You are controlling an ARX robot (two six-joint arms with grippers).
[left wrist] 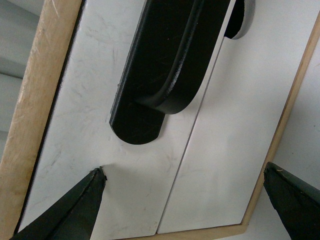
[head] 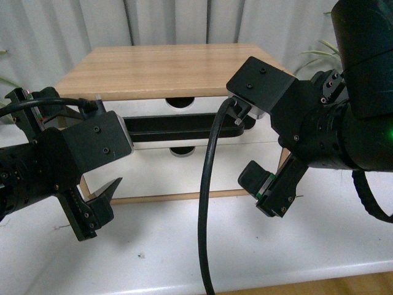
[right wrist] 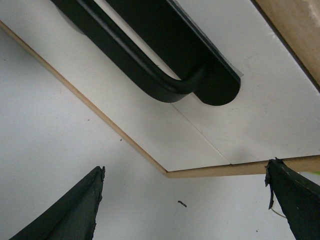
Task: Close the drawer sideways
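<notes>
The drawer (head: 147, 107) is the white front that carries the black bar handle (head: 178, 126), and it looks flush with the plain front (head: 184, 172) below the handle. My left gripper (left wrist: 185, 200) hangs by the handle's left end, spread wide and empty. My right gripper (right wrist: 185, 200) is just below the handle's right end — also wide open, gripping nothing.

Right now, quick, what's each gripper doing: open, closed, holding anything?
Left gripper: open, holding nothing.
Right gripper: open, holding nothing.
</notes>
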